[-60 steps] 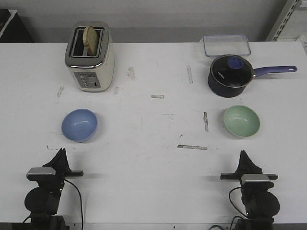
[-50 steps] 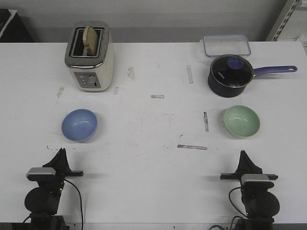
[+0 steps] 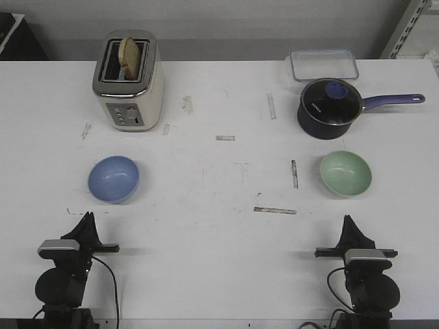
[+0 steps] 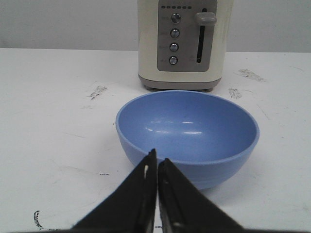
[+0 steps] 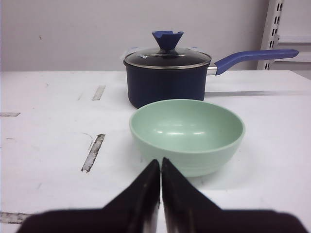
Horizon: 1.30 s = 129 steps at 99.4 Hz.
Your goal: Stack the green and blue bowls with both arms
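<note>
Left gripper [image 4: 157,165]: jaws pressed together, the two black fingers meeting at a thin seam, nothing between them. It points at the blue bowl and sits near it without touching.
Left gripper, front view [image 3: 88,221]: low at the near left edge of the table, tip aimed away from the robot, a silver-grey block just behind it.
Right gripper [image 5: 161,170]: jaws pressed together as well, nothing held. It points at the green bowl and stops short of it.
Right gripper, front view [image 3: 350,225]: low at the near right edge of the table, tip aimed forward, a silver-grey block behind it.
Blue bowl [image 3: 114,179]: upright and empty on the left half of the table, ahead of the left gripper, well apart from the green bowl.
Green bowl [image 3: 346,173]: upright and empty on the right half of the table, ahead of the right gripper.
Toaster [image 3: 128,79]: cream and chrome, beyond the blue bowl at the far left, a slice of bread [image 3: 129,55] standing up out of its slot.
Saucepan [image 3: 330,107]: dark navy with a glass lid, just beyond the green bowl, its blue handle pointing to the right.
Clear container [image 3: 323,65]: lidded, behind the saucepan at the far edge.
Table [image 3: 219,226]: white, marked with scuffs and short strips of tape.
</note>
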Available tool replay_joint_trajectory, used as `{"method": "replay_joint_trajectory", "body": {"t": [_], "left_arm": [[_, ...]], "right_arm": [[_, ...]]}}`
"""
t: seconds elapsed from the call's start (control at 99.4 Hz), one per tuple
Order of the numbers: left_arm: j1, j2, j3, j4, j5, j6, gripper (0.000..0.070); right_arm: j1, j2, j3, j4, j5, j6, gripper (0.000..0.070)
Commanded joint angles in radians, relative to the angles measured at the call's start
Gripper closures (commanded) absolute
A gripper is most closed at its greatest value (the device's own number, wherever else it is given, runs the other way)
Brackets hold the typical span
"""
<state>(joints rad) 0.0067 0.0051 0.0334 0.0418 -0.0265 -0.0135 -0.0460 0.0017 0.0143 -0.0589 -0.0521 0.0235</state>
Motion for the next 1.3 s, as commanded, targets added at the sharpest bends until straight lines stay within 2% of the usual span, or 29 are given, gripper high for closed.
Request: {"method": "replay_joint_trajectory", "body": {"t": [0.0, 0.382, 0.594, 0.694, 0.936, 1.228, 1.288], "left_arm": [[0.002, -0.002, -0.021, 0.011, 0.000, -0.002, 0.0699], [0.002, -0.002, -0.021, 0.010, 0.000, -0.002, 0.0699], [0.002, -0.002, -0.021, 0.009, 0.000, -0.002, 0.0699], [0.002, -0.002, -0.021, 0.009, 0.000, -0.002, 0.0699], [0.002, -0.002, -0.021, 0.010, 0.000, -0.002, 0.0699], [0.002, -0.002, -0.021, 0.009, 0.001, -0.003, 0.0699], [0.002, -0.002, -0.021, 0.010, 0.001, -0.002, 0.0699]], "right_arm": [[0.000, 0.000, -0.002, 0.014, 0.000, 0.010, 0.0700], [-0.001, 0.000, -0.002, 0.016, 0.006, 0.009, 0.0700], [-0.001, 0.000, 0.031, 0.206, 0.029, 0.013, 0.0700], [-0.001, 0.019, 0.127, 0.206, 0.069, 0.011, 0.0700], [-0.001, 0.325, 0.507, 0.068, 0.078, -0.006, 0.0700], [-0.014, 0.793, 0.957, -0.275, 0.078, -0.010, 0.0696], [-0.032, 0.868, 1.016, -0.339, 0.074, -0.026, 0.0656]]}}
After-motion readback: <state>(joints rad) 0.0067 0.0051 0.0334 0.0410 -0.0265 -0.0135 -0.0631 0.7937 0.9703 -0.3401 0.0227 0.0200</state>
